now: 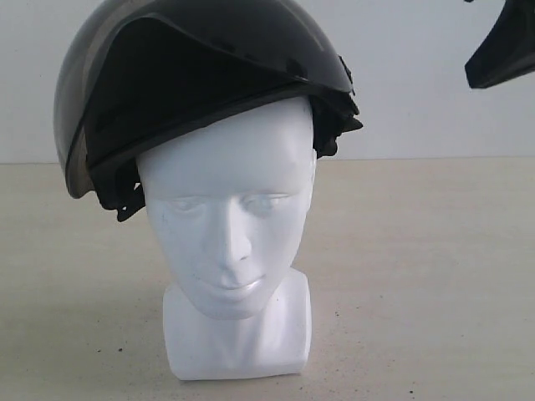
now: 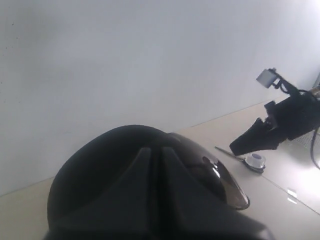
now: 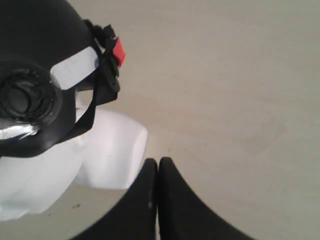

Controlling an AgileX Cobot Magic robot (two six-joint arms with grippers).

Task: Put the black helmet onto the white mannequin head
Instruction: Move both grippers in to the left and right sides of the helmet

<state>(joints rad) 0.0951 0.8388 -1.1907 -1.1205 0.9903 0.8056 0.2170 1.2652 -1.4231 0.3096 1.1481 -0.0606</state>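
Observation:
The black helmet (image 1: 209, 50) sits on the white mannequin head (image 1: 230, 217), tipped so its smoky visor (image 1: 71, 117) hangs low at the left. In the left wrist view my left gripper (image 2: 155, 149) is shut, its fingers pressed together just over the helmet's dome (image 2: 100, 165); the exterior view does not show it. My right gripper (image 1: 500, 63) hangs up at the top right, clear of the helmet. Seen from its own wrist, the right gripper (image 3: 158, 161) is shut and empty above the table, beside the mannequin's white base (image 3: 110, 150) and the helmet's strap side (image 3: 30, 60).
The beige table (image 1: 418, 276) stretches around the mannequin, with a pale wall behind. A small round white-and-blue object (image 2: 256, 160) with a thin rod lies on the table under the right arm (image 2: 290, 120). A red tag (image 3: 118, 50) marks the helmet's strap.

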